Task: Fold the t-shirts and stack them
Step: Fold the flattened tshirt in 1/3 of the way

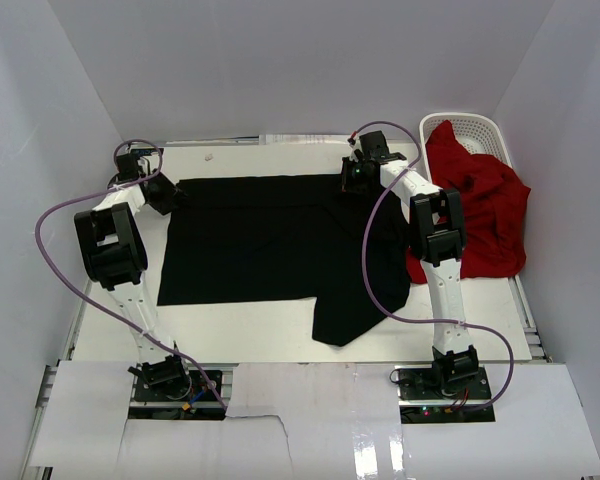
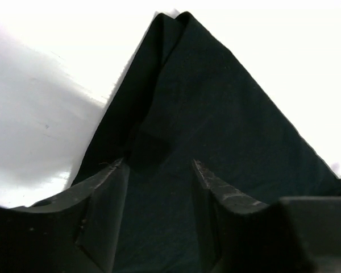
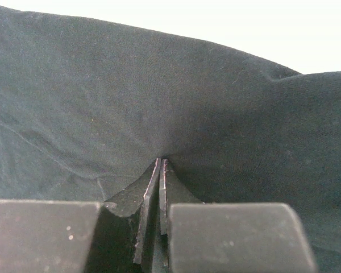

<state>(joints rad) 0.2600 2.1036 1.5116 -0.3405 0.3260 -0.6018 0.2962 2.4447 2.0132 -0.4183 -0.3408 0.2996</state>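
Note:
The black t-shirt lies spread on the white table, its right part hanging in a fold toward the front. My left gripper sits at the shirt's far left corner; in the left wrist view it is open, with black cloth lying between its fingers. My right gripper is at the shirt's far right edge; in the right wrist view it is shut on a pinch of black cloth. The red t-shirt lies crumpled at the right, draped partly over the basket.
A white lattice basket stands at the back right corner under the red shirt. White walls close in on the left, back and right. Purple cables loop from both arms over the table.

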